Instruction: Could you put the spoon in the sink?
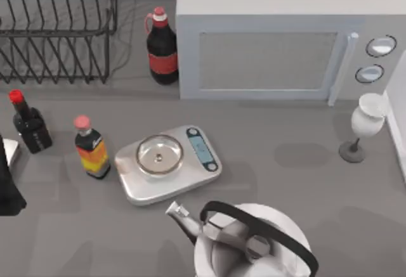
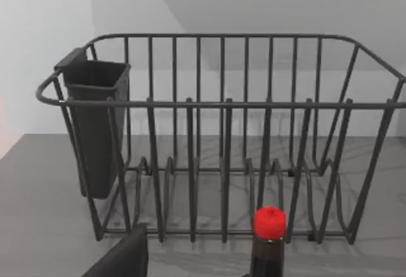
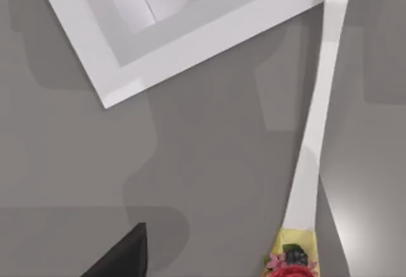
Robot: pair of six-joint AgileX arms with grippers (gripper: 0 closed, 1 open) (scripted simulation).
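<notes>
Top view: my left arm sits parked at the table's left edge beside the dark soy-sauce bottle with a red cap; I can't tell its claw state. The grey tabletop also carries a black wire dish rack at the back-left corner, a cola bottle, a white microwave, a steel kitchen scale, a striped sauce bottle, a white goblet near the right edge and a white kettle with a black handle at the front edge. Left wrist view: rack and red cap, nothing task-related. Right wrist view: the long white spoon with a flowered yellow handle end lies flat on the table, its bowl end touching the white rectangular sink rim. One dark fingertip shows; claw width I can't tell. Risks, as I judge them: a flat thin handle may slip from the pinch, a descent off-line could shove the spoon against the rim, and the goblet may tip if the arm swings wide.
</notes>
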